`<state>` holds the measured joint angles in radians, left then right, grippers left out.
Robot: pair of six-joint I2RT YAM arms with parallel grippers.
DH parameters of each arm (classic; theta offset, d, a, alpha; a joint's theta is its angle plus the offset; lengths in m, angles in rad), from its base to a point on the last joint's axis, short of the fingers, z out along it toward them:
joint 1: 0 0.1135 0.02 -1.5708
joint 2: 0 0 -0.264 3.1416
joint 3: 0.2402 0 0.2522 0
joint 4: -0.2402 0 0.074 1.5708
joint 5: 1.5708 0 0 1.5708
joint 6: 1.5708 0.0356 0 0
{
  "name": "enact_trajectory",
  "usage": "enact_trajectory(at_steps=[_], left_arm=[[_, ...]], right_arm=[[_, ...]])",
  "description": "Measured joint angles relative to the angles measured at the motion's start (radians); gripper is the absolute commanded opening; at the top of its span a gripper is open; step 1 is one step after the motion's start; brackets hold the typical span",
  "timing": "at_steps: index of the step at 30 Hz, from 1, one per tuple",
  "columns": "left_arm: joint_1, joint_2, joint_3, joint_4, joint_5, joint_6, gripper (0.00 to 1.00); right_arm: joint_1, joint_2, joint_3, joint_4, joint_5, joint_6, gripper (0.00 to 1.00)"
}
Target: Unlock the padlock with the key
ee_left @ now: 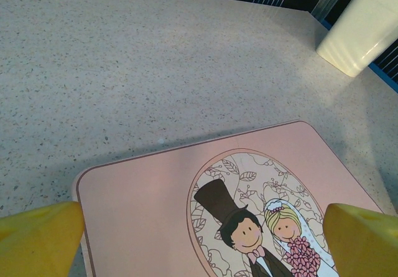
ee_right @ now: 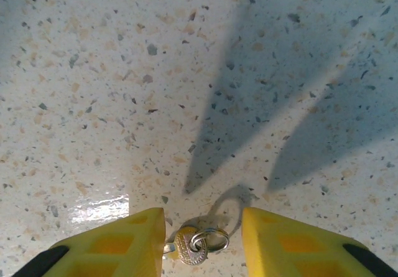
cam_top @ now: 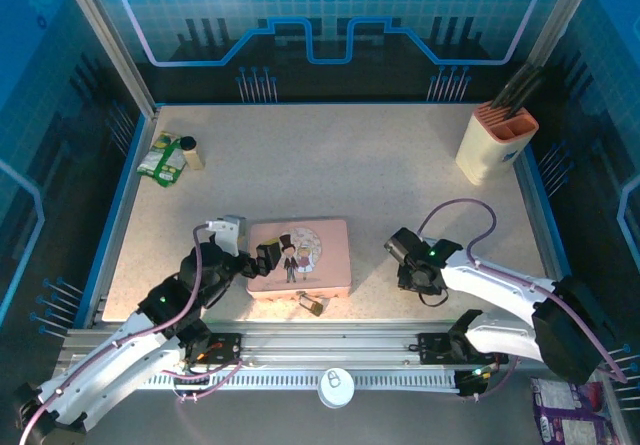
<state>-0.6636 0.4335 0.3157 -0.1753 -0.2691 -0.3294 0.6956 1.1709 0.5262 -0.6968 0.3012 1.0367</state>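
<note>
Padlock (cam_top: pixel 311 304) x1 by 1 pink tin (cam_top: pixel 328 245), L jaws wide apart; 1 key (ee_right: pixel 188 246) btwn R jaws, grip unclear

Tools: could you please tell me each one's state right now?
Left tool: open, over the pink tin.
Right tool: astride the key; grip cannot be told.

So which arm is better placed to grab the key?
The right. The right hand points down at the table, with the key lying between its fingers. The left hand is open over the tin instead.
</note>
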Motion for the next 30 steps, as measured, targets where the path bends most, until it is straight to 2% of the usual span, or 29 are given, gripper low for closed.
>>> enact_trajectory(at_steps=[12,21,30], left_arm=[[0.0,-0.001,-0.005,0.001,0.0,0.0,0.99],[0.0,-0.001,-0.005,0.001,-0.005,0.0,0.99],[0.0,-0.003,-0.005,0.001,-0.005,0.0,0.99]], right_arm=[[0.023,0.042,0.003,0.026,-0.013,0.022,0.32],[0.059,0.045,0.006,0.026,0.003,0.044,0.34],[0.092,-0.026,0.006,-0.014,-0.01,0.088,0.37]])
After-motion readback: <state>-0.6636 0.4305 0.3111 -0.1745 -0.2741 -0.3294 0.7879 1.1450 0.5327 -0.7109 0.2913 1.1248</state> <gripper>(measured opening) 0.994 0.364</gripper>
